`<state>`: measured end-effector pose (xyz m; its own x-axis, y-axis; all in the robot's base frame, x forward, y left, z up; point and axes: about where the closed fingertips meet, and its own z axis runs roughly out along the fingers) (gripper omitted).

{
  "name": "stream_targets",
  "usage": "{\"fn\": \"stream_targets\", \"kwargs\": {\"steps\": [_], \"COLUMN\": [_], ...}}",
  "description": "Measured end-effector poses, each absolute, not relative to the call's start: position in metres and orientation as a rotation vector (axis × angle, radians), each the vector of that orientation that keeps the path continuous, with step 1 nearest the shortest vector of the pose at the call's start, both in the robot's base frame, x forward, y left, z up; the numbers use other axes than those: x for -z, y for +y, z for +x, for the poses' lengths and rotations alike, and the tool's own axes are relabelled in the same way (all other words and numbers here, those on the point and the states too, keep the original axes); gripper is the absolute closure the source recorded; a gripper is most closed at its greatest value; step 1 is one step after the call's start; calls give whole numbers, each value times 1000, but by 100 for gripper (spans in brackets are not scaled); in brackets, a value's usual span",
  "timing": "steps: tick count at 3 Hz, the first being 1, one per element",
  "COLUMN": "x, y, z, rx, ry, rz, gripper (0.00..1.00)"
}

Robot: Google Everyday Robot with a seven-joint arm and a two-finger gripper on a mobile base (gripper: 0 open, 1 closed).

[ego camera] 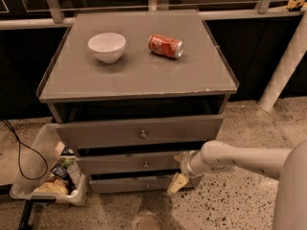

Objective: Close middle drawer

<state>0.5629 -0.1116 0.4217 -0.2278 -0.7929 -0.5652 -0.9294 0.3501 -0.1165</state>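
The middle drawer (124,163) is the low grey front with a small round knob, second of three in the grey cabinet. It stands a little forward of the third drawer (129,184) below it. The taller top drawer (139,131) above it is pulled further out. My gripper (176,171) is at the right end of the middle drawer's front, on the end of my white arm (240,159) that comes in from the right. It is open and holds nothing, with one cream finger up by the drawer front and the other slanting down past the third drawer.
A white bowl (107,47) and a red soda can (165,46) on its side lie on the cabinet top (139,75). A clear bin (48,176) of snack packets stands on the floor at the left, with a black cable (19,152) beside it. A white post (283,71) rises at the right.
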Motion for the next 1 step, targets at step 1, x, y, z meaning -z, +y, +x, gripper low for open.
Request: {"fn": "stream_targets", "kwargs": {"steps": [1], "x": [-422], "y": [-112], "z": [563], "rx": [-332], "ry": [2078], "rz": [-1495], "gripper": [0]}}
